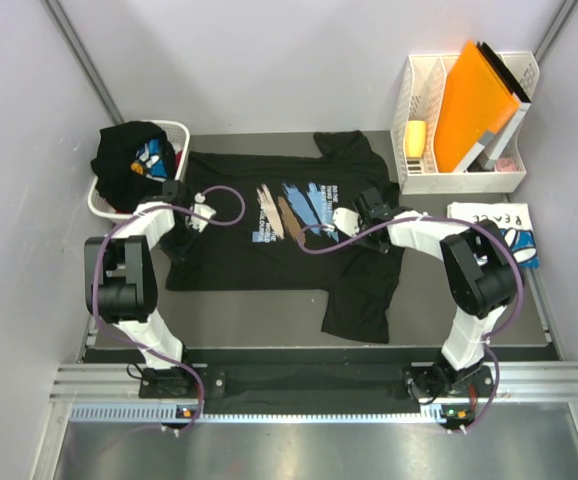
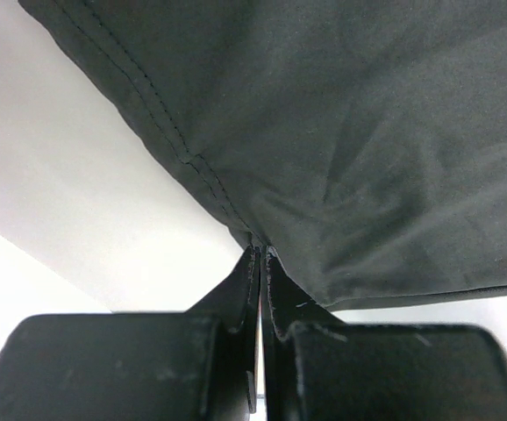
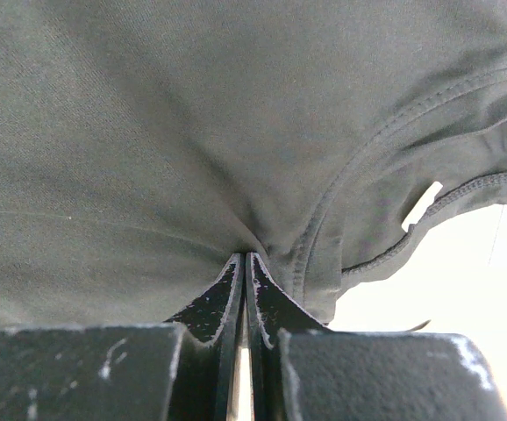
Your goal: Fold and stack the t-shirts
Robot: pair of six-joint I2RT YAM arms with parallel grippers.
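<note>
Fold in hand: black brush-stroke-print cotton tee [image 1: 229,262] spread on table [image 1: 249,322]. Left claw [image 2: 260,252] clamped on hem, right claw [image 3: 246,257] clamped beside collar. Next, probably: lift together, fold over.

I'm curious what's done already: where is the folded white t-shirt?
In the top view, the folded white t-shirt lies at the table's right edge, just below the white file rack.

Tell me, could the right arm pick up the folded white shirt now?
Probably not yet: the right gripper is shut on the black shirt. The white shirt lies uncovered beside that arm, so after letting go, likely yes.
</note>
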